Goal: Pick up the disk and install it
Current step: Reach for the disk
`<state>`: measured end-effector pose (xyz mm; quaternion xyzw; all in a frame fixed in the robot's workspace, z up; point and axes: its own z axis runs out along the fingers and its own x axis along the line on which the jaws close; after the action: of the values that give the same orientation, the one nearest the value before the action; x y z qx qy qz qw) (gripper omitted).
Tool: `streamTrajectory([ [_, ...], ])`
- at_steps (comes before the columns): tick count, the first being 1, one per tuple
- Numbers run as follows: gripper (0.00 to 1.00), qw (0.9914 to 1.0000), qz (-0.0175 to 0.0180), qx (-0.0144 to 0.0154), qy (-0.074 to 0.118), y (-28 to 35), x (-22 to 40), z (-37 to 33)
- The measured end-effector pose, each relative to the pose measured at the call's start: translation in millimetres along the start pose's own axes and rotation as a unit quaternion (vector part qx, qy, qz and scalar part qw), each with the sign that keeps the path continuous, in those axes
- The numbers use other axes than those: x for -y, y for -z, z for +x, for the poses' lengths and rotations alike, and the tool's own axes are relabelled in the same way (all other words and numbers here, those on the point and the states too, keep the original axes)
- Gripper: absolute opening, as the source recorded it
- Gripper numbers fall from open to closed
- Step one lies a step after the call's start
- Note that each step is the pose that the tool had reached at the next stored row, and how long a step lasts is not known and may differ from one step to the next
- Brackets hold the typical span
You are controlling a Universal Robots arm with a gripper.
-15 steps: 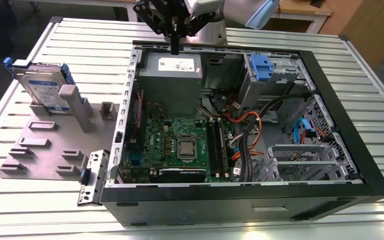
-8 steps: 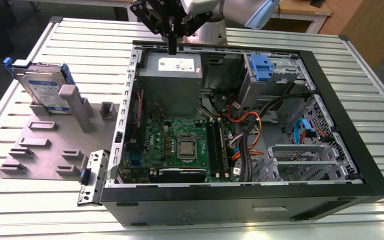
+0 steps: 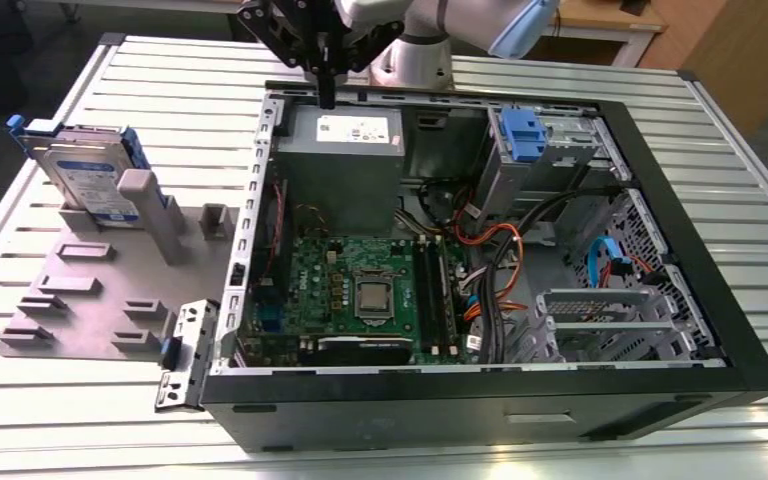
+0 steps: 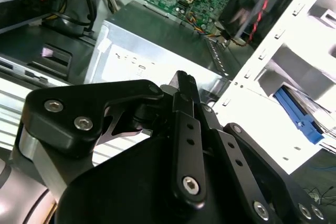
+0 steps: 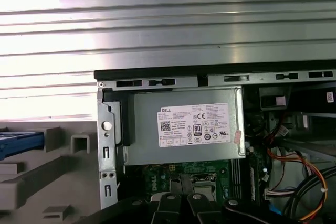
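Hovering tool [image 3: 327, 100] — disk [image 3: 91, 180] partly hidden by rack [image 3: 91, 310].

place: probably a robotics lab | cues: slatted metal bench [image 3: 77, 405], open computer case [image 3: 491, 400]

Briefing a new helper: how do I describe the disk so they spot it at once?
Beside the open black computer case, on the exterior view's left, lies a grey plastic fixture plate. The disk stands on edge at its far end: a silver metal drive with white-and-blue label and blue frame, unlike the bare blue tab inside the case.
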<state>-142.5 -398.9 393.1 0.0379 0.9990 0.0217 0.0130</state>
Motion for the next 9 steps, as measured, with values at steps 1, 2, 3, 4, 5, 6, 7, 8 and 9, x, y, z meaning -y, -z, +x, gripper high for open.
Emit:
streamTrajectory([
  [1, 0.11, 1.0, 0.0, 0.0, 0.0, 0.0, 0.1, 1.9],
  [2, 0.11, 1.0, 0.0, 0.0, 0.0, 0.1, 0.3, 3.9],
  [3, 0.11, 1.0, 0.0, 0.0, 0.0, 0.1, 0.5, 5.9],
  [4, 0.11, 1.0, 0.0, 0.0, 0.0, 0.1, 0.6, 7.9],
  [5, 0.11, 1.0, -0.0001, 0.0001, 0.0, 0.2, 0.8, 10.0],
  [6, 0.11, 1.0, 0.0, 0.0001, 0.0, 0.2, 0.9, 11.9],
  [7, 0.11, 1.0, 0.0, 0.0, 0.0, 0.3, 1.0, 13.8],
  [8, 0.11, 1.0, 0.0, 0.0, 0.0, 0.3, 1.2, 15.5],
  [9, 0.11, 1.0, 0.0, 0.0, 0.0, 0.4, 1.3, 17.1],
])
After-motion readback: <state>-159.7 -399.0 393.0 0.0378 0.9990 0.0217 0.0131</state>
